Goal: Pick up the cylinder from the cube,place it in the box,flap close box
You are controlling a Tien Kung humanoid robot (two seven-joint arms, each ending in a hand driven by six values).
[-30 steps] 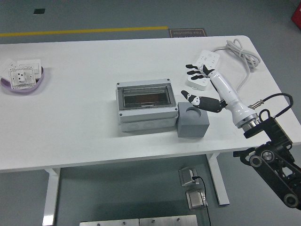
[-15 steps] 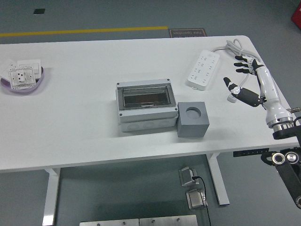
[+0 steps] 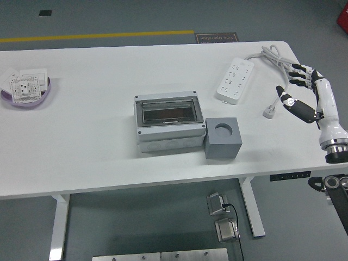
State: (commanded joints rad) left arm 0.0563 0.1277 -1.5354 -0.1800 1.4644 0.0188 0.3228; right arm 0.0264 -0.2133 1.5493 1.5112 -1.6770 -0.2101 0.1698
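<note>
Since a second ago the right hand [image 3: 300, 91] has pulled back from over the cube [image 3: 223, 139] to the table's 3 o'clock edge, where it now hovers with fingers spread apart and holding nothing. At table centre the box [image 3: 169, 120] sits with its clear flap lying flat over the opening, apparently already closed. The cube touches its right side at about 4 o'clock from it, and the round socket on the cube's top is empty. No cylinder shows anywhere; through the tinted flap I cannot tell whether it lies inside. My judgement is that pick, place and flap-close are all done and the arm is withdrawing, so what remains calls only for clearing the table edge without snagging the power strip [image 3: 235, 80] or its cable [image 3: 277, 58] at 1 o'clock. No left arm is in view.
</note>
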